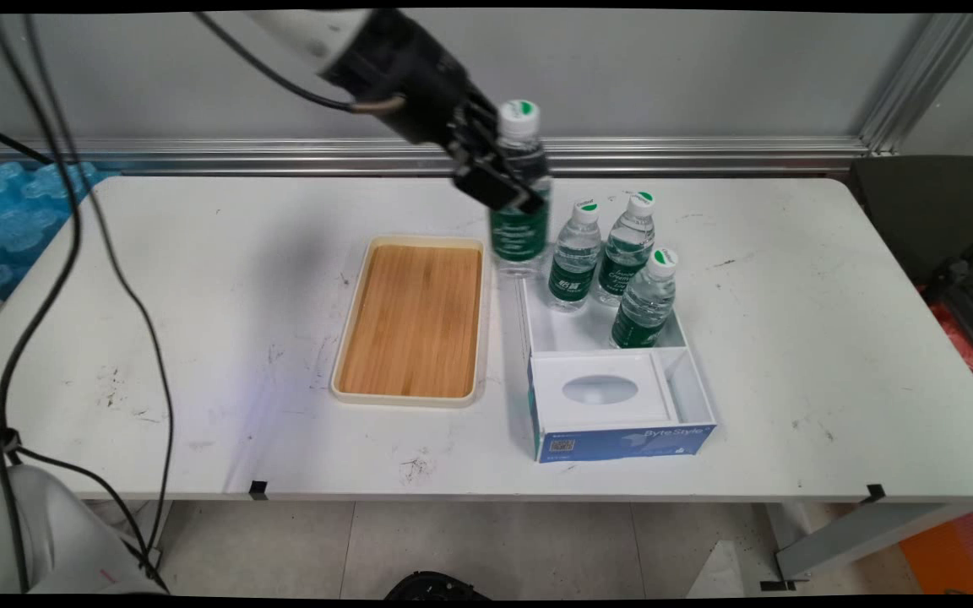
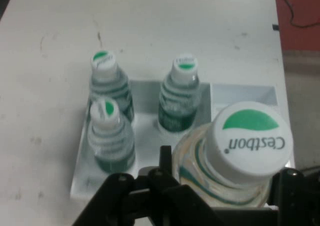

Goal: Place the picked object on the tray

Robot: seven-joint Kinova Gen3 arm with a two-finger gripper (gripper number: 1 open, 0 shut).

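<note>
A white table (image 1: 790, 338) stands by a grey wall (image 1: 664, 67). The hand (image 1: 499, 181) pinches a bottle (image 1: 520, 219), standing straight up, cap on top.

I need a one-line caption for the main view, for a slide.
The gripper holds a water bottle above the table, between a wooden tray and a box with three bottles.
</note>
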